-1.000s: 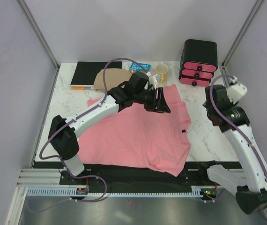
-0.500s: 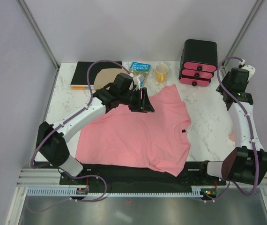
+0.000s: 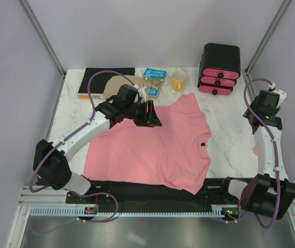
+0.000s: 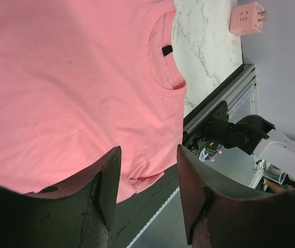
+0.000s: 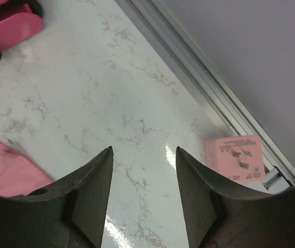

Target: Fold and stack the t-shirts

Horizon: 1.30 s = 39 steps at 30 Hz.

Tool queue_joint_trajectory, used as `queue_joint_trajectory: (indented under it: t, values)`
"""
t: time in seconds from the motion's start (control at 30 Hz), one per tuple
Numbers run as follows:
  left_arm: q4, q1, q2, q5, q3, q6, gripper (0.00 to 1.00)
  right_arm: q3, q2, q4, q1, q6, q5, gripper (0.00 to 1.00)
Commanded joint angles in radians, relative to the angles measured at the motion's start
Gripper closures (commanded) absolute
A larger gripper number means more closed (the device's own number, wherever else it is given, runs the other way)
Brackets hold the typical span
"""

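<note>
1. Marble-patterned white surface (image 3: pixel 230 139) carries everything.
2. Salmon-pink t-shirt (image 3: pixel 152 150) lies spread flat over the centre and near side, its neck with the dark label toward the right.
3. Black box with pink drawer fronts (image 3: pixel 220 70) stands at the far right corner.
4. Left claw (image 4: pixel 146 155) hangs above the shirt's far edge, fingers spread, nothing between them.
5. Right claw (image 5: pixel 143 152) is over bare surface at the right, released and empty.
6. Blue book (image 3: pixel 154 78) lies at the far side, a yellow mug (image 3: pixel 178 80) just right of it.
</note>
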Motion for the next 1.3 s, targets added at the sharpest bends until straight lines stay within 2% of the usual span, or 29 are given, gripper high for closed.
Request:
queue_joint_trajectory:
  t: [0.0, 0.17, 0.3, 0.37, 0.53, 0.7, 0.8, 0.93, 1.0, 1.27]
  values:
    - [0.019, 0.019, -0.072, 0.001, -0.039, 0.047, 0.46, -0.016, -0.091, -0.066, -0.029, 0.112, 0.145, 0.41]
    - [0.085, 0.029, -0.123, 0.004, -0.130, 0.030, 0.46, -0.015, -0.185, -0.089, -0.078, 0.134, 0.243, 0.43]
    - [0.163, 0.046, -0.167, 0.024, -0.211, 0.001, 0.46, 0.016, -0.170, -0.168, -0.103, 0.177, 0.228, 0.41]
    - [0.185, 0.052, -0.190, 0.040, -0.252, -0.019, 0.46, 0.014, -0.159, -0.214, -0.127, 0.206, 0.214, 0.37]
    - [0.203, 0.071, -0.228, 0.067, -0.290, -0.034, 0.46, -0.048, -0.179, -0.241, -0.176, 0.258, 0.196, 0.34]
    - [0.153, 0.092, -0.226, 0.089, -0.253, -0.011, 0.46, -0.102, -0.139, -0.291, -0.209, 0.362, 0.174, 0.31]
    - [0.112, 0.097, -0.203, 0.100, -0.198, 0.021, 0.46, -0.119, -0.153, -0.305, -0.209, 0.395, 0.225, 0.30]
    - [0.035, 0.098, -0.184, 0.104, -0.132, 0.061, 0.45, -0.137, -0.148, -0.322, -0.213, 0.375, 0.292, 0.28]
    - [0.016, 0.100, -0.178, 0.107, -0.115, 0.070, 0.46, -0.147, -0.151, -0.319, -0.220, 0.358, 0.315, 0.22]
    - [-0.059, 0.102, -0.164, 0.106, -0.058, 0.116, 0.46, -0.197, -0.171, -0.244, -0.262, 0.320, 0.312, 0.16]
